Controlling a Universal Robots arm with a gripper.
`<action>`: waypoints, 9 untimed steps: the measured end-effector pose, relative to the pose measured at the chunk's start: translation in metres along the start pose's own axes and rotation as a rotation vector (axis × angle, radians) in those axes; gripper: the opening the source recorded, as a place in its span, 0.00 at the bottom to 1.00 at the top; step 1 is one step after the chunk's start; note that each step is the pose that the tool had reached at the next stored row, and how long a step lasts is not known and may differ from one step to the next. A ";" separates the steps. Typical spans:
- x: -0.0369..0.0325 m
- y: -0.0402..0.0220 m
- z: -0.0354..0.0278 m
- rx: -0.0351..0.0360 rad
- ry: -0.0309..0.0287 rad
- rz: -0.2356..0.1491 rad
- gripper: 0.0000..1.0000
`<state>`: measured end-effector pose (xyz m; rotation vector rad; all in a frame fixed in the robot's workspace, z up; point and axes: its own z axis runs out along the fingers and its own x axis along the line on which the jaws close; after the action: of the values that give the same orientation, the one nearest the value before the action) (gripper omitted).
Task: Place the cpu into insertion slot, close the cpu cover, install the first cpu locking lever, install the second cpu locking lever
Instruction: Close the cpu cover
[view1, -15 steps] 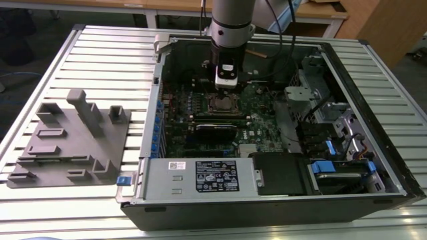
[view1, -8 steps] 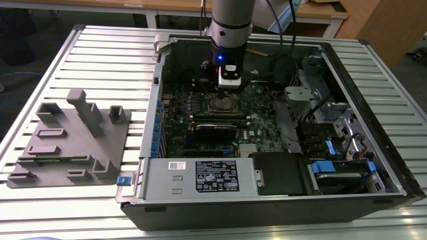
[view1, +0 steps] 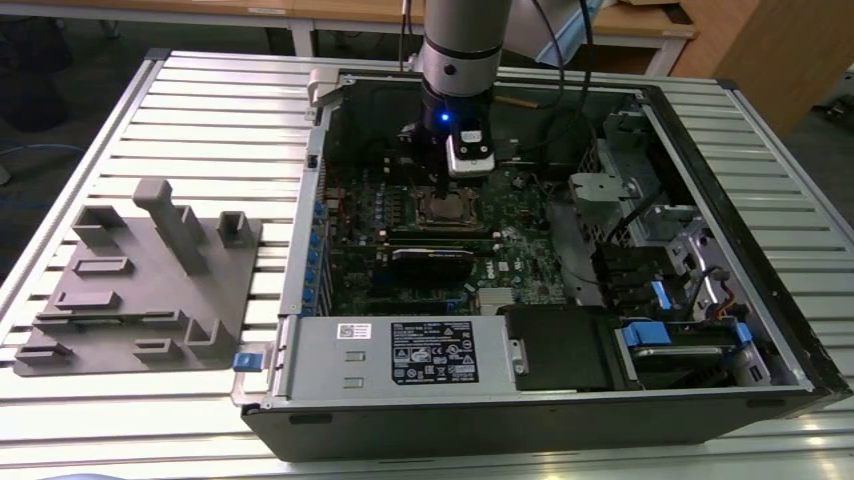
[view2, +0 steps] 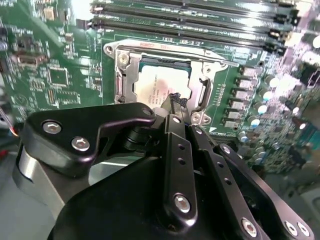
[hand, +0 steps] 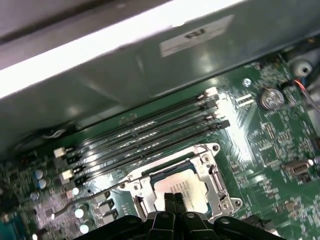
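Observation:
The cpu (view2: 152, 85) lies flat in the insertion slot (view1: 449, 212) on the green board, its dull silver top facing up. The cpu cover (view2: 207, 82), a silvery frame, lies down around the chip's edges (hand: 215, 175). In the exterior view my gripper (view1: 442, 196) hangs straight over the socket. In both wrist views its black fingertips (view2: 174, 100) are pressed together just above one edge of the cpu (hand: 187, 182), with nothing between them. A thin wire locking lever (hand: 85, 197) sticks out sideways from the socket, and another (view2: 200, 54) runs along the side by the memory slots.
The board sits deep in an open computer case (view1: 747, 230) on a slatted table. Long black memory slots (hand: 150, 125) run beside the socket, a black card (view1: 430, 262) lies nearer the front, and the power supply (view1: 400, 350) fills the front. A grey parts fixture (view1: 147, 280) stands at the exterior view's left.

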<state>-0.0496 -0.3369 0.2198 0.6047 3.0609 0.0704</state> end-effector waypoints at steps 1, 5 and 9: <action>0.0000 0.0000 0.0001 -0.0001 0.0009 -0.018 0.11; 0.0000 0.0000 0.0005 -0.0009 0.0044 -0.090 0.11; 0.0000 0.0000 0.0010 -0.0019 0.0079 -0.164 0.11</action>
<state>-0.0496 -0.3369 0.2188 0.3523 3.1038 0.0729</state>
